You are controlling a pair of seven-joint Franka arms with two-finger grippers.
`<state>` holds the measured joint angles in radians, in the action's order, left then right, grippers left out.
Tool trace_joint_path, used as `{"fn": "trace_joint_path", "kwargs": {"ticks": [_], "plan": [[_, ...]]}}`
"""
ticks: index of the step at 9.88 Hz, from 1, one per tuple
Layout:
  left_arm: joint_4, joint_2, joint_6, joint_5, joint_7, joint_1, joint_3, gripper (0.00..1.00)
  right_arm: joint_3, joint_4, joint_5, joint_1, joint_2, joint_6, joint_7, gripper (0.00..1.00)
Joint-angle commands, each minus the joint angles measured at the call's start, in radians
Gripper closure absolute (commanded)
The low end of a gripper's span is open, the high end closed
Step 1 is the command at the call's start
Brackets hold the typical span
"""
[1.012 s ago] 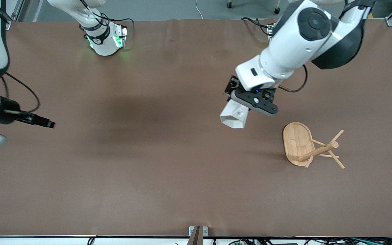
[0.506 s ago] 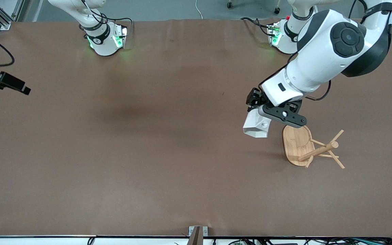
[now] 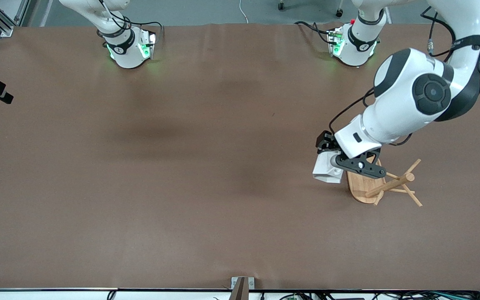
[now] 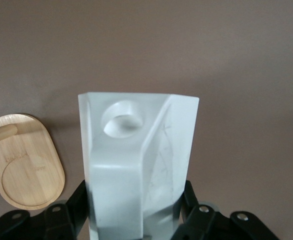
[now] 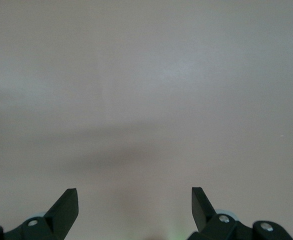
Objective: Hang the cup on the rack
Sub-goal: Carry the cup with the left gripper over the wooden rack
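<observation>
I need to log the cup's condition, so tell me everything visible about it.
The cup is small, white and matte, plastic by its look, with flat angular facets and a tapering body. The left wrist view shows a round hollow in its flat side. The left hand is shut on it and holds it in the air, tilted, beside the rack and above the brown table. Only the hand touches it; it hangs on no peg yet.

I count one cup (image 3: 327, 171), white and faceted, and one rack (image 3: 365, 183), a bamboo mug tree with a single central post. On my end I have two arms showing, so two grippers: the left gripper (image 3: 340, 160) and the right gripper (image 5: 135, 200). They work over one table (image 3: 181, 166).
</observation>
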<state>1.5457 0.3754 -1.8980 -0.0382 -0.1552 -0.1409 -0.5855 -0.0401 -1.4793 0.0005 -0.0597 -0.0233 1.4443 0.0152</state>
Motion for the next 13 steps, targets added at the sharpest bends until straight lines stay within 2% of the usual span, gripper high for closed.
{"fn": "trace_joint_path", "kwargs": {"ticks": [1,2,4,5,6,7,8,13], "plan": [[0.008,0.027,-0.004,-0.040,0.019,-0.009,-0.008,0.99,0.003,0.010,-0.048,0.017,0.000,-0.010,-0.012,0.00],[0.017,0.025,-0.004,-0.043,0.045,-0.012,-0.004,0.99,0.005,0.010,-0.048,0.017,0.002,-0.007,-0.011,0.00],[0.098,-0.022,-0.045,-0.022,0.082,0.099,0.157,0.99,0.005,0.013,-0.040,0.015,0.005,-0.004,0.003,0.00],[0.176,-0.061,-0.106,-0.002,0.106,0.101,0.176,0.99,0.003,0.025,-0.040,0.009,0.009,-0.004,0.000,0.00],[0.253,-0.103,-0.174,0.041,0.149,0.127,0.234,0.99,0.003,0.030,-0.039,0.009,0.011,0.001,-0.004,0.00],[0.296,-0.128,-0.211,0.103,0.201,0.192,0.325,0.99,0.003,0.030,-0.040,0.011,0.011,0.005,-0.003,0.00],[0.310,-0.144,-0.210,0.131,0.254,0.211,0.375,0.99,0.003,0.030,-0.039,0.012,0.011,0.016,-0.003,0.00],[0.379,-0.188,-0.207,0.135,0.267,0.204,0.420,0.99,0.003,0.028,-0.039,0.011,0.011,0.011,-0.003,0.00]]}}
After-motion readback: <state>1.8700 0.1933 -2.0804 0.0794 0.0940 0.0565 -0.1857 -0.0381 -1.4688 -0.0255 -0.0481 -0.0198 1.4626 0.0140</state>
